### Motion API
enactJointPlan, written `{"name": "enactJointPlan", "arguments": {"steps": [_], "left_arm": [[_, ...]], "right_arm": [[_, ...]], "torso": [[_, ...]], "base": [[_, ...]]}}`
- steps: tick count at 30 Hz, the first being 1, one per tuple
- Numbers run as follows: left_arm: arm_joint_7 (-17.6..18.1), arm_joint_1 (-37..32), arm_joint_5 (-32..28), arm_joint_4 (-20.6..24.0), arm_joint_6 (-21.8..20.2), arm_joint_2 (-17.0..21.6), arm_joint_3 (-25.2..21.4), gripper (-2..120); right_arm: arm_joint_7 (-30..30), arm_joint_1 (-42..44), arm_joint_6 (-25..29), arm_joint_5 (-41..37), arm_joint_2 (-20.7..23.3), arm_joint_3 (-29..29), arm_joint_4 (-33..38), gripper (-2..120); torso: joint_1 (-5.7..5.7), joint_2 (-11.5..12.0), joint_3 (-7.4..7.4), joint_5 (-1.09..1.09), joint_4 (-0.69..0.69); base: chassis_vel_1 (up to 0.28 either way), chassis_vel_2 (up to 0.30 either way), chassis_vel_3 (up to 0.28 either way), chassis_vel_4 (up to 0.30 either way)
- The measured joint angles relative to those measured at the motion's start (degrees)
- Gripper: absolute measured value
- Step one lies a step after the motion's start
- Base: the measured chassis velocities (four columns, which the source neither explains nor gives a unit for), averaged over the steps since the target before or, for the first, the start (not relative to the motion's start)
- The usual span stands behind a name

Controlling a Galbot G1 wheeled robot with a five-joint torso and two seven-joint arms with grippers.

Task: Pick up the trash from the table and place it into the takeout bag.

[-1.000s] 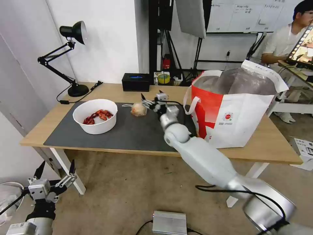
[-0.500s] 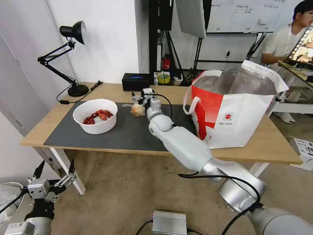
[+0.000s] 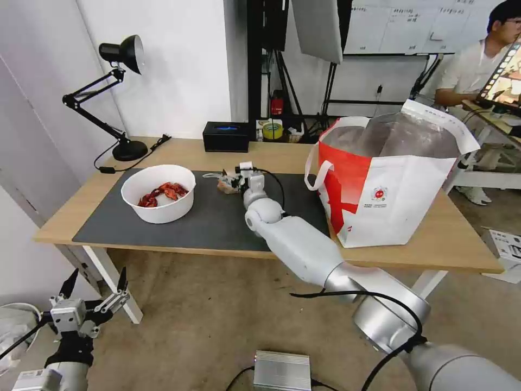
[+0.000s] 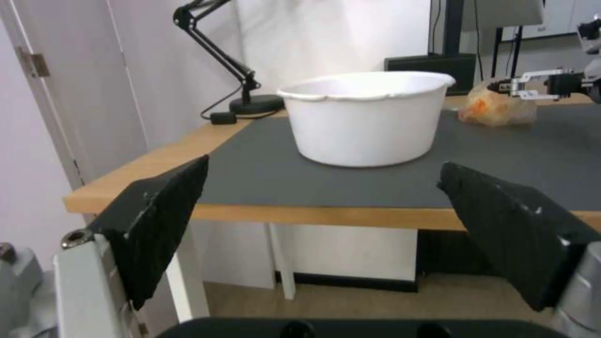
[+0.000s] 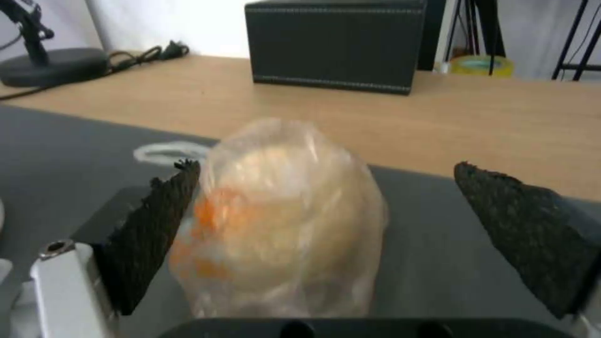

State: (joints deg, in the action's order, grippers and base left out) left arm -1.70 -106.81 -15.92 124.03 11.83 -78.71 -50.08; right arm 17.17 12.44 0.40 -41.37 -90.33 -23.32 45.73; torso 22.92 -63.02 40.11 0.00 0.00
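Right tool [image 5: 326, 234] wide around wrapped lump [image 5: 281, 220] on surface [image 3: 271, 155]; centre before closing, squeeze gently. Left tool [image 3: 92, 304] parked low, wide, empty.

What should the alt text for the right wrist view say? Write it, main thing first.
The open right gripper straddles a beige plastic-wrapped lump lying on the dark grey mat, one pad at its side. Behind, a black box sits on the wooden table.
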Motion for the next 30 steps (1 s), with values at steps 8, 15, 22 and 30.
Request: {"name": "enactJointPlan", "arguments": {"steps": [8,15,22,30], "left_arm": [[-0.05,-0.09,1.94,-0.85,0.46,-0.83,1.59,100],[-0.05,-0.22,3.12,-0.54,0.5,-1.87,2.39,100],[-0.05,-0.32,4.35,-0.42,0.51,-3.02,2.95,100],[-0.05,-0.48,5.24,-0.38,0.92,-4.38,3.19,100]], "right_arm": [[-1.67,0.68,0.04,0.32,0.01,0.64,-1.71,100],[-3.16,0.68,-0.11,0.4,0.01,0.99,-2.74,97],[-4.66,0.86,-0.19,0.39,0.01,1.22,-3.81,72],[-5.36,0.91,-0.28,0.3,0.01,2.04,-4.54,43]], "torso": [[0.0,0.0,0.0,0.0,0.0],[0.0,0.0,0.0,0.0,0.01],[0.0,0.0,0.0,0.0,0.0],[0.0,0.0,0.0,0.01,0.01]], "base": [[0.0,0.0,0.0,0.0],[0.0,0.0,0.0,0.0],[0.0,0.0,0.0,0.0],[0.0,0.0,0.0,0.0]]}}
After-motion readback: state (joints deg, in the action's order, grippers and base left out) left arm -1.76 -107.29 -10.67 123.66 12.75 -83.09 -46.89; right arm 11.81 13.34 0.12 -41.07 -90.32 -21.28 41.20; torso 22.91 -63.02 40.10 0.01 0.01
